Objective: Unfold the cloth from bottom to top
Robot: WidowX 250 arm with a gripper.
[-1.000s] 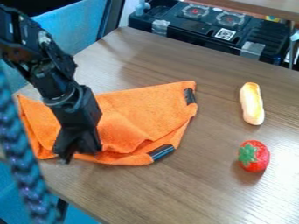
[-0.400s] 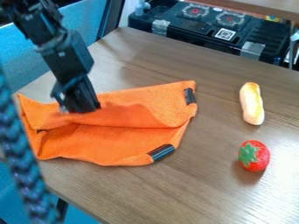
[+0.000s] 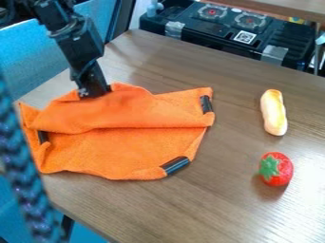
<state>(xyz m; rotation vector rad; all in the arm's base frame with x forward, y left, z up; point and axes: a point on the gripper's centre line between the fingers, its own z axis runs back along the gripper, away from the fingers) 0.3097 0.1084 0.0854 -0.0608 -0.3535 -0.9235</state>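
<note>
Across the left of the table (image 3: 222, 204), the orange cloth (image 3: 120, 152) lies mostly nearer the camera than the gripper (image 3: 94, 94), which pinches its upper flap (image 3: 127, 111), so the opening pull should run farther away

Orange cloth (image 3: 120, 154), brown wood-grain table (image 3: 254, 204), red strawberry (image 3: 282, 172) with green leaves (image 3: 270, 166), black pincer (image 3: 92, 90)

Bread (image 3: 273, 112) upper right, strawberry (image 3: 276, 169) below.
</note>
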